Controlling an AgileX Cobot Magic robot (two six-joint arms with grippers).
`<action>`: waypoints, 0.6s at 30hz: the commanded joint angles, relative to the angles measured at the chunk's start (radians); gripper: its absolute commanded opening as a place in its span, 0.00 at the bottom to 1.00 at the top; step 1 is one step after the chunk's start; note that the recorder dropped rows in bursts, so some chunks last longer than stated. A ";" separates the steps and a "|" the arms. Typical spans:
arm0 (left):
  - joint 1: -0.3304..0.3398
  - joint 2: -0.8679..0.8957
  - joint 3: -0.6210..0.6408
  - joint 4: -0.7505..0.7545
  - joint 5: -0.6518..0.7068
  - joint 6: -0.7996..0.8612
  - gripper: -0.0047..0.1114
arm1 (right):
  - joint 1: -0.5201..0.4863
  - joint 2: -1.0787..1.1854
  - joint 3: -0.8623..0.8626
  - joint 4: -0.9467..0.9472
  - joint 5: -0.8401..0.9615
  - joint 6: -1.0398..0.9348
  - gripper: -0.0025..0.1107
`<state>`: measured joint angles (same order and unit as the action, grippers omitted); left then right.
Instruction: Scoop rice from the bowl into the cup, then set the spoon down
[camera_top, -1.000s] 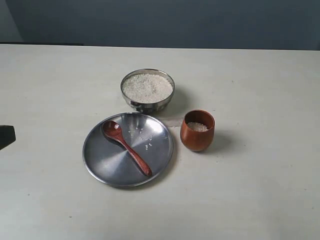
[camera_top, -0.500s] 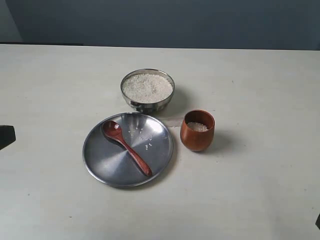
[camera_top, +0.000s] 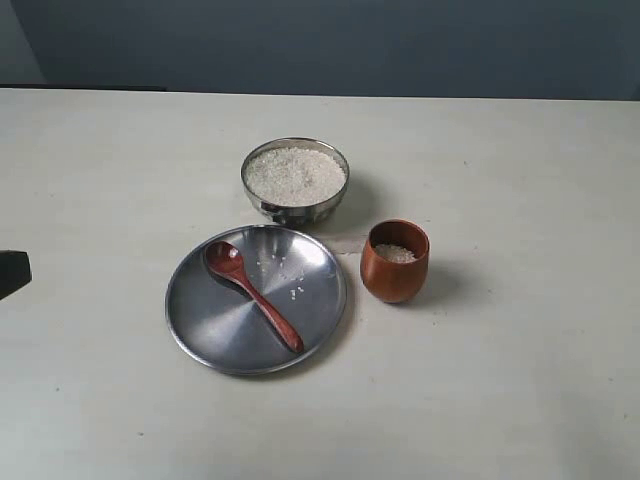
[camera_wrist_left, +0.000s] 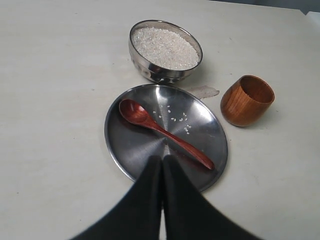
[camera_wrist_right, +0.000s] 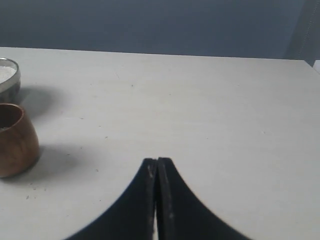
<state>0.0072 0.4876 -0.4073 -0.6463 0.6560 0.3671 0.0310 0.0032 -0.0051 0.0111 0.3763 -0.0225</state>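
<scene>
The steel bowl (camera_top: 296, 203) holds a heap of white rice (camera_top: 295, 175); the left wrist view shows the same bowl (camera_wrist_left: 150, 70) and rice (camera_wrist_left: 165, 47). To its right stands the wooden cup (camera_top: 394, 270) with a little rice (camera_top: 396, 254) inside, also seen as the cup (camera_wrist_left: 247, 101) and cup (camera_wrist_right: 15, 140). The wooden spoon (camera_top: 254, 295) lies on the steel plate (camera_top: 215, 320), as spoon (camera_wrist_left: 165, 132) on plate (camera_wrist_left: 125, 145). My left gripper (camera_wrist_left: 162, 158) is shut and empty, back from the plate. My right gripper (camera_wrist_right: 157, 160) is shut and empty over bare table, apart from the cup.
A few loose rice grains (camera_top: 296, 292) lie on the plate. A dark part of the left arm (camera_top: 12, 271) shows at the left edge of the exterior view. A dark wall (camera_top: 320, 45) rises behind the pale table (camera_top: 520, 170).
A dark tip that showed at the bottom right corner of the exterior view half a second ago is gone from it now. Bowl, cup, spoon and plate have not moved.
</scene>
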 joint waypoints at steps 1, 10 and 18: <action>0.001 0.004 -0.006 -0.001 -0.002 0.003 0.04 | -0.015 -0.003 0.005 -0.002 -0.017 -0.003 0.02; 0.001 0.004 -0.006 -0.001 -0.002 0.003 0.04 | -0.015 -0.003 0.005 -0.026 -0.017 -0.011 0.02; 0.001 0.004 -0.006 -0.001 -0.002 0.003 0.04 | -0.015 -0.003 0.005 -0.026 -0.017 -0.011 0.02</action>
<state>0.0072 0.4876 -0.4073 -0.6463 0.6560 0.3689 0.0221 0.0032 -0.0051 -0.0073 0.3763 -0.0306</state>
